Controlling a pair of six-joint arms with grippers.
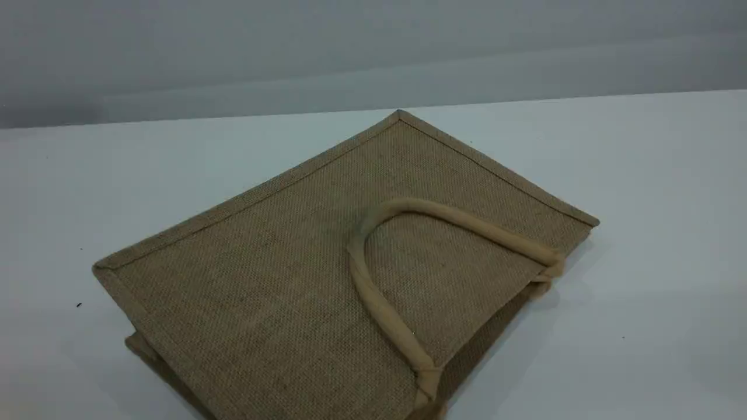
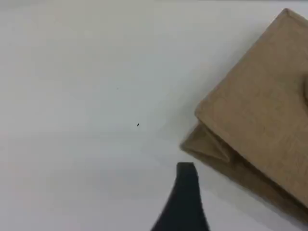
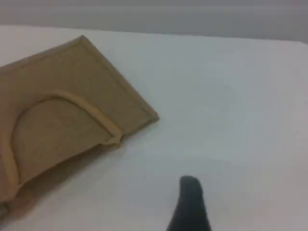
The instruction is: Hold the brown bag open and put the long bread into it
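The brown bag lies flat on the white table, turned at a slant so that one corner points toward the far edge of the table and its mouth faces the near right of the scene view. It is a woven jute tote with bound edges, and its upper panel rests on the lower one, so the mouth is closed down flat. A thick, lighter beige loop handle lies folded back on the upper panel, its two ends stitched near the mouth edge. At the bag's left corner the folded gusset shows as a pleat beneath the top panel. In the left wrist view the left gripper shows only one dark fingertip, above bare table just beside that gusseted corner of the bag and not touching it. In the right wrist view the right gripper likewise shows a single dark fingertip over bare table, apart from the bag's mouth edge and handle. Both sets of jaws stand spread wide and hold nothing. The long bread does not show in any of the three views.
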